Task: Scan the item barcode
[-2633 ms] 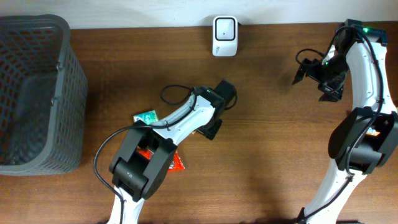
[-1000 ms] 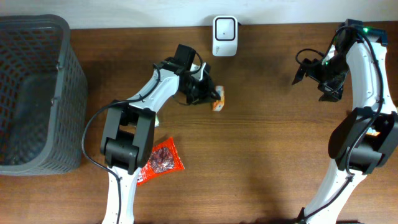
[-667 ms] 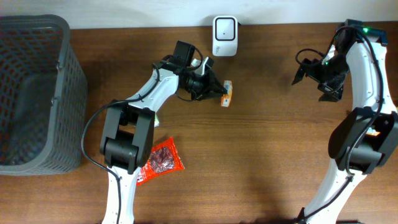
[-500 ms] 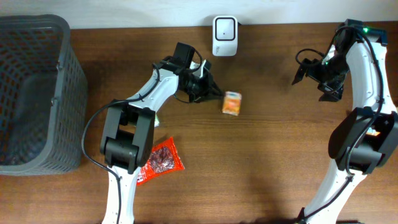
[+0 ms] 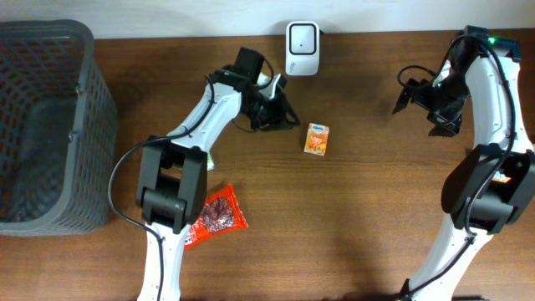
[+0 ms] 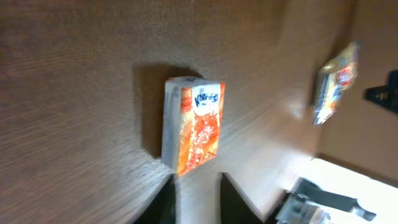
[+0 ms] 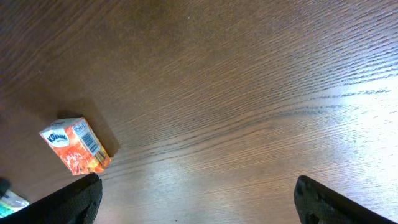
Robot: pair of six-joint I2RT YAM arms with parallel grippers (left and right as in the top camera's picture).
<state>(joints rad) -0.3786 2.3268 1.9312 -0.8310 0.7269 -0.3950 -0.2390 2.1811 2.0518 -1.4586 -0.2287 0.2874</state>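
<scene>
Looking from overhead, we see the small orange cardboard carton (image 5: 316,139) lying flat on the brown wooden table (image 5: 376,209), near our left gripper (image 5: 289,119). Left wrist — fingers (image 6: 165,200) slightly apart, empty. Right wrist — right gripper (image 7: 198,194) gaping, empty.

An orange-and-white carton (image 5: 316,139) lies on the dark brown wood-grain worktop (image 5: 376,217); grey mesh basket (image 5: 99,125) far left, red packet (image 5: 219,213) near left.

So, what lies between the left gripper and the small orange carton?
Nothing: only bare table separates the left gripper from the orange carton, as the overhead and left wrist views show.
</scene>
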